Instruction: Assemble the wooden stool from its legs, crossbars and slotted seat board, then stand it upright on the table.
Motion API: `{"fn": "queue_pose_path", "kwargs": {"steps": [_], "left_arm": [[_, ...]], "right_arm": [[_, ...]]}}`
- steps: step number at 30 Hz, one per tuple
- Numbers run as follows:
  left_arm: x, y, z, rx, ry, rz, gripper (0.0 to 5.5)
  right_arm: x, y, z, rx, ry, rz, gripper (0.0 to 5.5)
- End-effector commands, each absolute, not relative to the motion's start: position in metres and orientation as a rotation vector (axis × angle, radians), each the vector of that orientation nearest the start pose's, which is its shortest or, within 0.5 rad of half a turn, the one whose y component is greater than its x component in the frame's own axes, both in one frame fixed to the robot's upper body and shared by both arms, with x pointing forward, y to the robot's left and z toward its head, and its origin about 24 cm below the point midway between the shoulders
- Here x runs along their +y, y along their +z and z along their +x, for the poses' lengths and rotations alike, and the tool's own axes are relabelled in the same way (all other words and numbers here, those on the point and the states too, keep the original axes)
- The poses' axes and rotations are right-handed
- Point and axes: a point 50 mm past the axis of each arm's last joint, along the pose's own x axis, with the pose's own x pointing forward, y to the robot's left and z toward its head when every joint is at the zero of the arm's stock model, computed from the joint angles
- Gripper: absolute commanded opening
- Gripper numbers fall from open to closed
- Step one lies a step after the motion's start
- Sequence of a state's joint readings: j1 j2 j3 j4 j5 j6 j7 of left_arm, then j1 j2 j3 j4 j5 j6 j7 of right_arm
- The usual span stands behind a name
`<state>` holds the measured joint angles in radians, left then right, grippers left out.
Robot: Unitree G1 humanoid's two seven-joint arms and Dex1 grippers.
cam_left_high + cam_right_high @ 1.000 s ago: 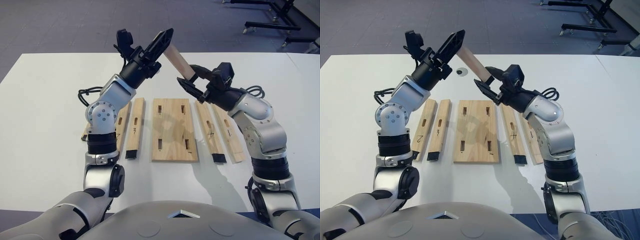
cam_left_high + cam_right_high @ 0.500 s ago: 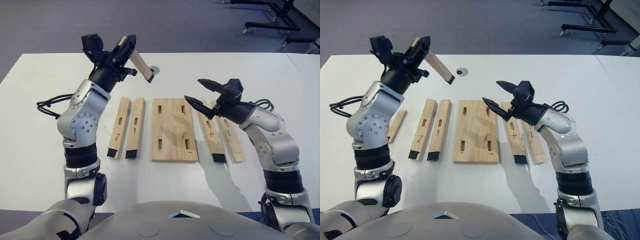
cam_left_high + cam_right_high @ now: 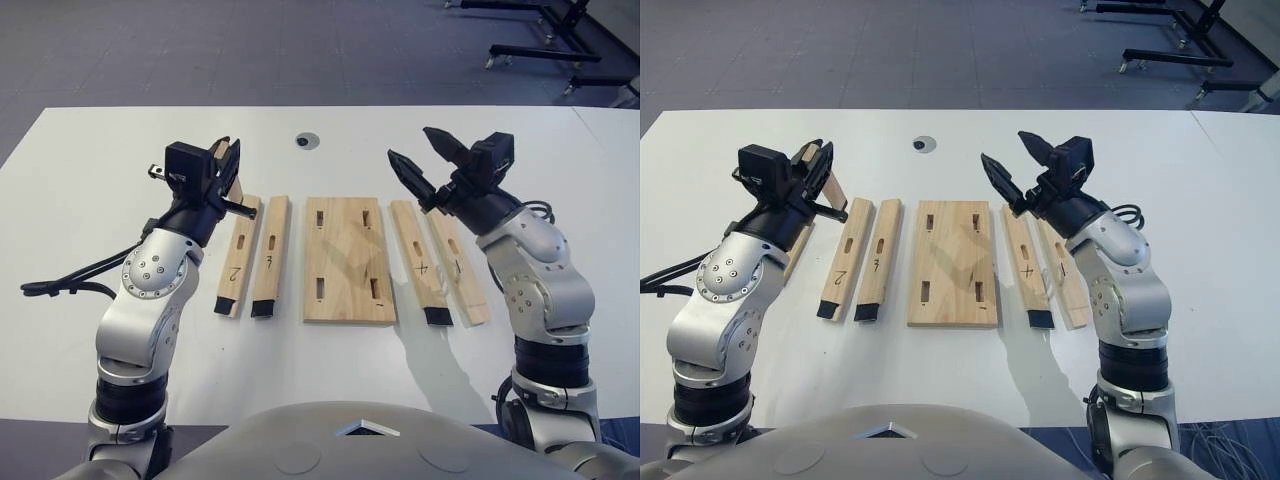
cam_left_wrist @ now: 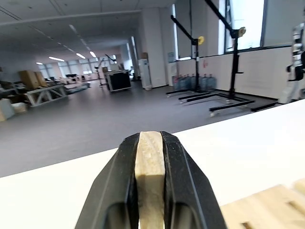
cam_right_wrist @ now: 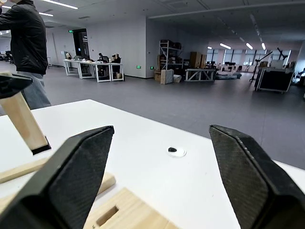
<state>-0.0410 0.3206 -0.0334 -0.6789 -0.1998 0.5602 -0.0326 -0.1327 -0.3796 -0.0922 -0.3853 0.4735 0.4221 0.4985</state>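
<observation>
Stool parts lay unassembled on the white table [image 3: 90,190]. The slotted seat board [image 3: 346,258] lay flat in the middle, with the left pair of legs [image 3: 270,255] side by side just to its left and the right pair of legs [image 3: 417,262] side by side just to its right. All four lay flat, and none was joined to the board or to another piece. The left gripper [image 3: 228,160] hung above the table beyond the left pair of legs, its fingers clamped on a short crossbar [image 4: 149,181] whose dark-tipped end pointed down toward the table. What looked like a second short piece [image 3: 800,246] lay on the table, partly hidden under the left arm. The right gripper [image 3: 410,146] was raised above the far end of the right pair of legs, its fingers spread wide with nothing between them. Judged from this layout, the build had hardly begun: no crossbar sat in a leg slot, no leg stood in the seat board, and nothing was upright. Joining the legs with the crossbars, fitting the seat and standing the stool up all remained to be done.
</observation>
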Motion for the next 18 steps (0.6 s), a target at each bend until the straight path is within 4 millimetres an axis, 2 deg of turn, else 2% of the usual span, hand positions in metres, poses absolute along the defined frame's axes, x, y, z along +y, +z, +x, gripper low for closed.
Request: {"fn": "queue_pose_path", "kwargs": {"steps": [1,8,12,18], "left_arm": [[0.155,0.147,0.224,-0.127,-0.153,0.166,0.38],[0.147,0.136,0.215,-0.082,-0.099,0.146,0.38],[0.151,0.123,0.211,-0.016,-0.073,0.18,0.38],[0.147,0.114,0.214,0.001,-0.124,0.189,0.38]], "right_arm": [[-0.172,0.147,0.253,-0.103,0.666,0.048,3.68],[-0.172,0.155,0.255,-0.094,0.726,0.051,3.68],[-0.172,0.155,0.254,-0.072,0.732,0.047,3.68],[-0.172,0.157,0.255,-0.066,0.727,0.086,3.68]]}}
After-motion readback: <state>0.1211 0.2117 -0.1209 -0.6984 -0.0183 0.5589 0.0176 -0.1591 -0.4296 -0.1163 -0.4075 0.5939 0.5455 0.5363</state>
